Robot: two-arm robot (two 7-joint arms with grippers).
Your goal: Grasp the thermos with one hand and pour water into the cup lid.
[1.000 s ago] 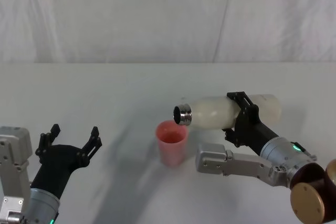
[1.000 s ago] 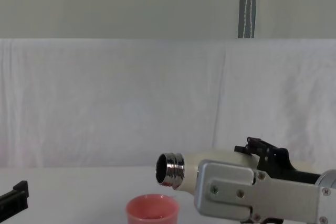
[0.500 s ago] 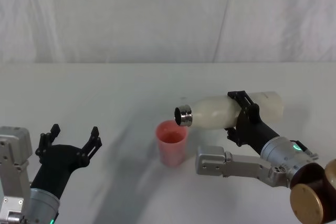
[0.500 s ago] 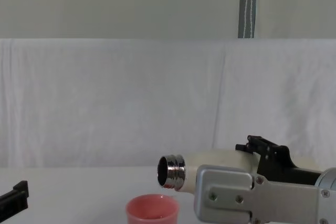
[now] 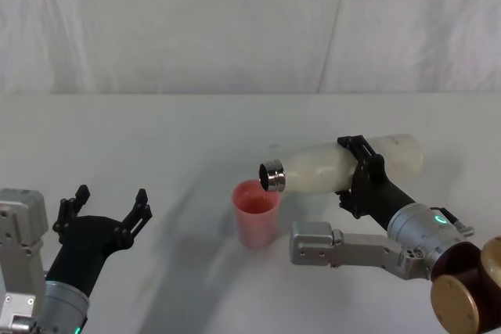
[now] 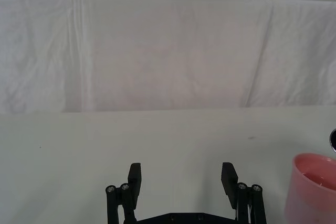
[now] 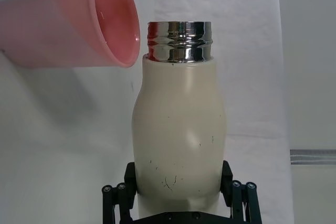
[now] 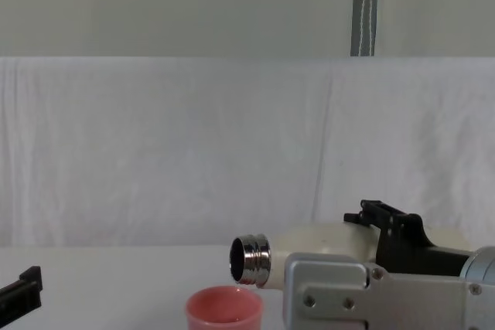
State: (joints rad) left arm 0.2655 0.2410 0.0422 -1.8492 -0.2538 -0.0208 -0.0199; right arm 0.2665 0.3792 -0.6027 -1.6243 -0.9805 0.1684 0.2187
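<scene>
- Thermos (image 5: 337,166) is rigid and matte, likely heavy with water; a mid-body hold suits it. It lies near-horizontal, steel neck over the pink cup lid (image 5: 256,213) at the cup's 1 o'clock.
- Right gripper (image 7: 178,195) fingers are clamped on its body.
- Left gripper (image 6: 181,179) is idle, fingers spread, empty, at the table's 8 o'clock.
- Versus a second ago: neck tipped slightly lower; no stream visible.

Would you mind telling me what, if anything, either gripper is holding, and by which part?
The right gripper holds the thermos by its mid-body. The left gripper is open and holds nothing.
</scene>
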